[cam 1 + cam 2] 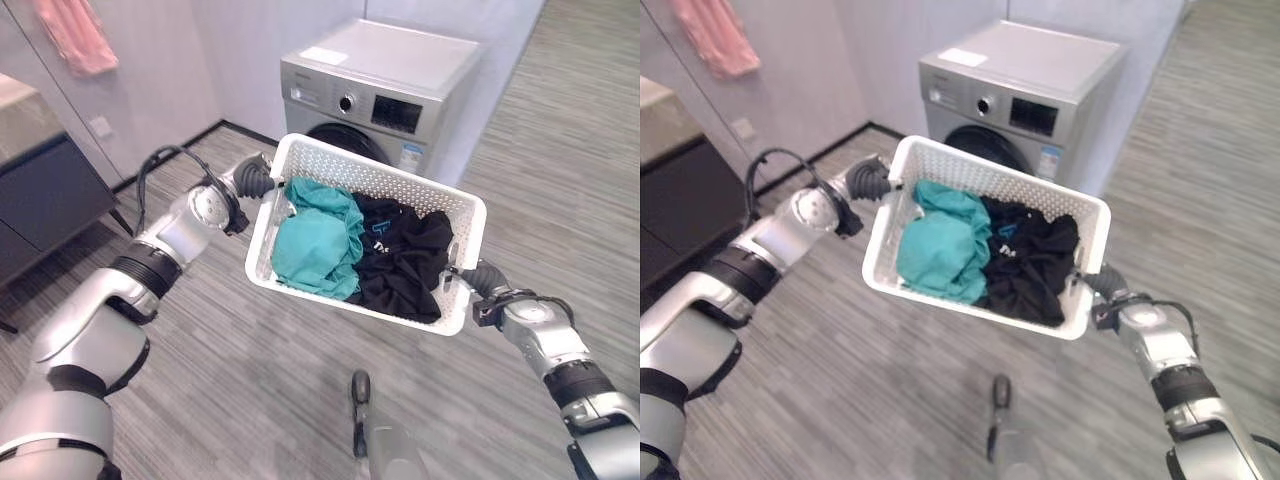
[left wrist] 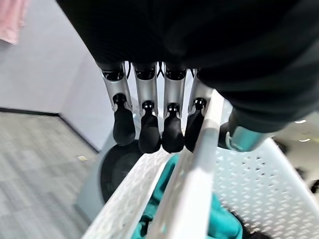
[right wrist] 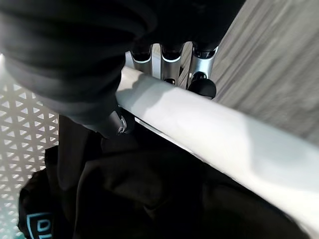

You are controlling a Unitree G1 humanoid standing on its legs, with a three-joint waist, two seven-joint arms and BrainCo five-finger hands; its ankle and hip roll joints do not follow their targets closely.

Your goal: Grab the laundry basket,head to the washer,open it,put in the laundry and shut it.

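White perforated plastic laundry basket of teal and black clothes hung before the closed silver front-loading washer, left hand and right hand fingers clamped on its rims; loading remained.

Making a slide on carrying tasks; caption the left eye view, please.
Both hands, left hand and right hand, hold a white laundry basket of clothes before the closed washer.
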